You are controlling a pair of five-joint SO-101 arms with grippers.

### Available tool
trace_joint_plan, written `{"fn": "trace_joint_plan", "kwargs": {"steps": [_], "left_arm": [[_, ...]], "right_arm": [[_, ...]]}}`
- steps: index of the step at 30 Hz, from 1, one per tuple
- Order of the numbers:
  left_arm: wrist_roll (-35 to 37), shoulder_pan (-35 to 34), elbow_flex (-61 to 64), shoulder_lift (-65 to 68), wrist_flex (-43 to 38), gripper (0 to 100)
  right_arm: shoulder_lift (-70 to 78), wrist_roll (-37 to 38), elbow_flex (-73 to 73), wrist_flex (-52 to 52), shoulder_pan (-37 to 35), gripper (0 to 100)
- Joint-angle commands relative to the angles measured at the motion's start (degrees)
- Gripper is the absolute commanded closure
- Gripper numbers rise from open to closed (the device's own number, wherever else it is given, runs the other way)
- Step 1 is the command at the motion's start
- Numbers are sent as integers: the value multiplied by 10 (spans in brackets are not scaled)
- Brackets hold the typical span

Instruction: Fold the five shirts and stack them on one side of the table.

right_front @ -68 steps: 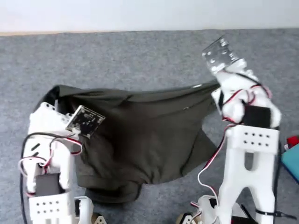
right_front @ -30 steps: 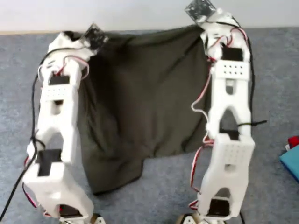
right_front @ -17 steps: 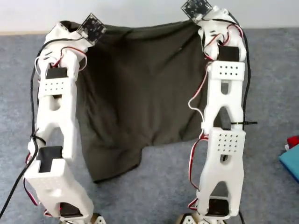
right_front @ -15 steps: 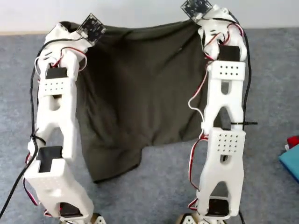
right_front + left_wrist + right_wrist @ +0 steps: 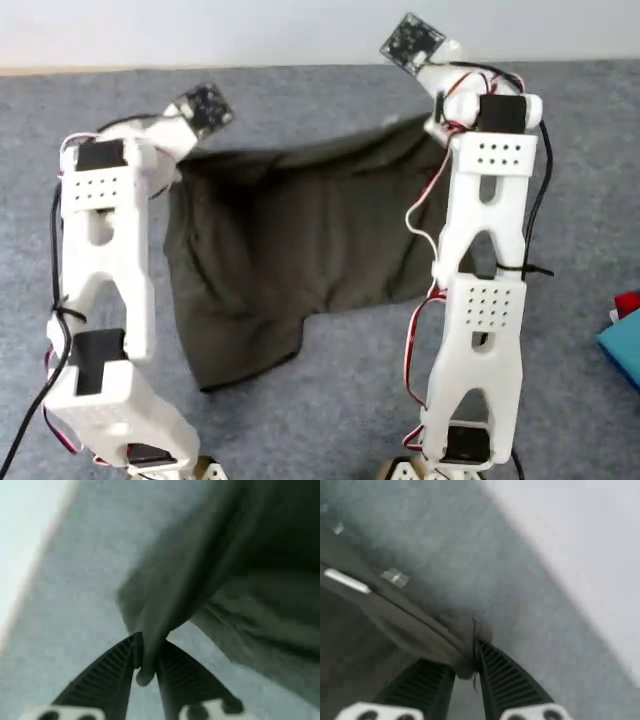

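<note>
A dark olive shirt [image 5: 300, 240] is stretched between my two arms over the grey carpeted table, its far edge lifted and its near part lying on the surface. My left gripper [image 5: 145, 655] is shut on the shirt [image 5: 210, 580] at one far corner. My right gripper [image 5: 467, 662] is shut on the shirt [image 5: 395, 625] at the other far corner, near a small white label [image 5: 347, 580]. From above, the left arm's gripper end [image 5: 165, 135] sits at the shirt's far left and the right arm's gripper end [image 5: 440, 105] at its far right.
The pale wall edge [image 5: 300, 35] runs behind the table. A teal object [image 5: 622, 345] and a red one [image 5: 628, 300] lie at the right edge. Open carpet [image 5: 330, 420] lies between the arm bases.
Both arms have come down and back toward me from the far edge, lowering the shirt's held edge so that more of the fabric lies on the table.
</note>
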Motion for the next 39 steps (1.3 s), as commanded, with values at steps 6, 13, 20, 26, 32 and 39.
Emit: {"fn": "trace_joint_plan", "kwargs": {"steps": [6, 13, 20, 26, 32, 39], "left_arm": [[-62, -4, -26, -62, 195, 998], [-120, -4, -26, -63, 296, 998], [-131, -18, -23, -64, 307, 998], [-158, -25, 10, -78, 309, 997], [-197, 11, 171, -194, 309, 997], [-197, 41, 305, -300, 308, 997]], "right_arm": [[-10, 3, -39, 107, 28, 990], [-37, 4, 23, 109, 42, 990], [-181, 4, 264, 107, 44, 990], [-236, 4, 411, 105, 37, 989], [-235, 5, 433, 105, 49, 989], [-240, 18, 492, 106, 51, 989]]}}
